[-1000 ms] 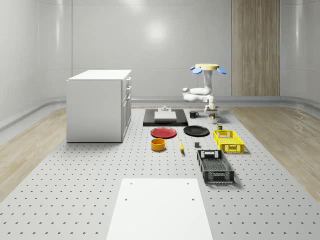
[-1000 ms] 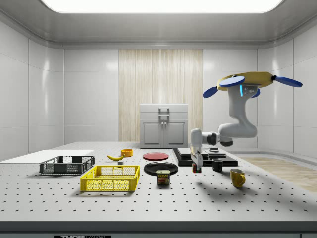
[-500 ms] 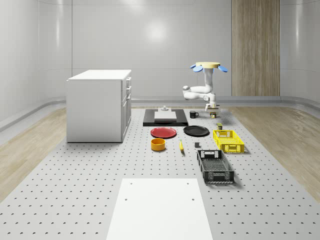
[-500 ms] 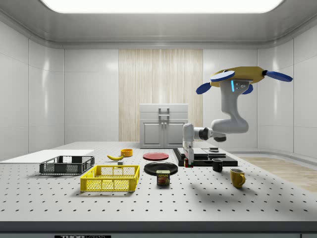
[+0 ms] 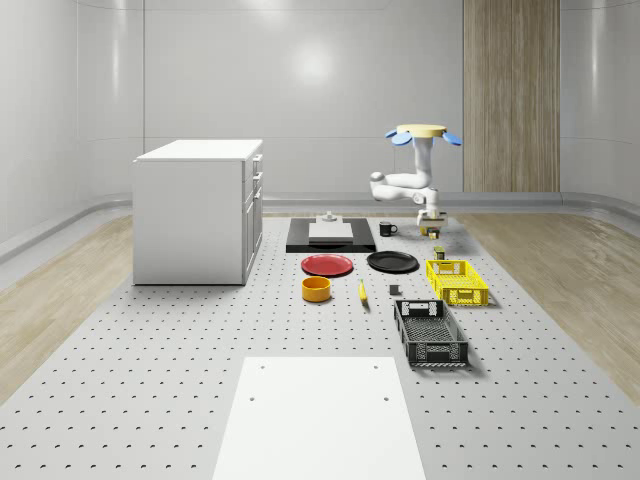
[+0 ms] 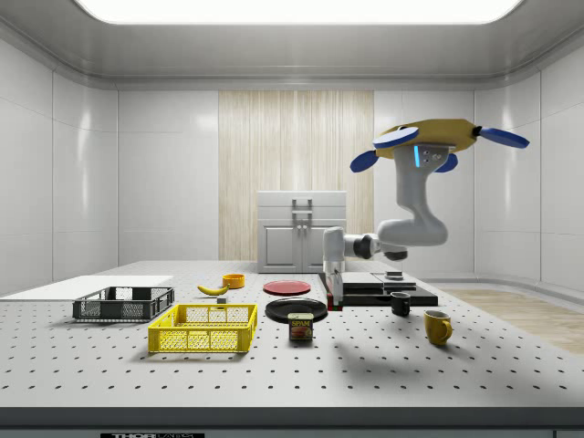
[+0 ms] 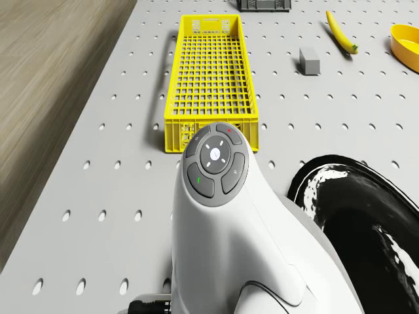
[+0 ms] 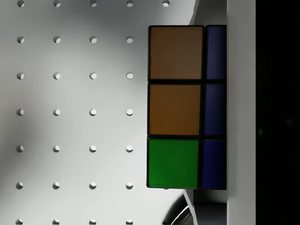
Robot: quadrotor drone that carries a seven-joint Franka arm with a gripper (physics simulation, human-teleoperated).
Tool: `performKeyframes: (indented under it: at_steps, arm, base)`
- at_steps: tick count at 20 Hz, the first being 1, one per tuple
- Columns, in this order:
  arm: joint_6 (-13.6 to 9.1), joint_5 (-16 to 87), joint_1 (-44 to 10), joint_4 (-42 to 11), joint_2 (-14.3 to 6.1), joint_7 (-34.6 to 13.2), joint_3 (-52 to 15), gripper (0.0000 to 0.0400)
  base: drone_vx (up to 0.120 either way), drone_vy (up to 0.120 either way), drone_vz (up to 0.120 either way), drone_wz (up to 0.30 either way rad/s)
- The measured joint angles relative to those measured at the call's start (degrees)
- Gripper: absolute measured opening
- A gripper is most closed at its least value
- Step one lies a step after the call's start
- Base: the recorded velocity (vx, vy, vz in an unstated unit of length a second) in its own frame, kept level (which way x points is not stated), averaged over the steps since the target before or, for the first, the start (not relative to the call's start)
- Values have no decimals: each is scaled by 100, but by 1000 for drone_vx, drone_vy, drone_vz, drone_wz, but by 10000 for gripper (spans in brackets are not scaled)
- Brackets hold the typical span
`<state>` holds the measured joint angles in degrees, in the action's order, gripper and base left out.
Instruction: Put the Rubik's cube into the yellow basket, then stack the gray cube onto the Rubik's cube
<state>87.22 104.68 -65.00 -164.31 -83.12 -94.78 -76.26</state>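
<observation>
Your fingers [image 8: 241, 112] are closed on the Rubik's cube [image 8: 176, 108]. In the wrist view one white finger lies flat against the cube's side, and the cube is off the counter [image 5: 150, 350], with the perforated surface visible behind it.

The drone [image 6: 427, 139] hovers high above the far part of the counter, beyond the yellow basket [image 5: 458, 262] in the whole-scene view. From it the arm [image 6: 411, 210] goes down, bends at the elbow and reaches level toward the side view's left. Then the wrist turns straight down, so the fingers point at the counter.

In the drone view the wrist is above the counter just before the short end wall of the yellow basket [image 7: 211, 139] and beside the black plate [image 7: 366, 216]. The cube is not over the basket yet.

On the cube you can see one column with two orange squares and one green square. The next column is dark blue and in shadow.

The gray cube [image 7: 309, 61] lies on the counter beside the basket's long side, near the banana [image 7: 342, 31].
</observation>
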Motion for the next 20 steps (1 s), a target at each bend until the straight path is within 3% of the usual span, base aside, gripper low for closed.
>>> performKeyframes:
  at_steps: [2, 20]
  arm:
    - [23, -11, -7, 1, -25, -5, -5, 321]
    - [209, -96, -57, 11, -224, -45, -38, 321]
  base:
    - [120, 120, 0, 0]
    - [120, 0, 0, 0]
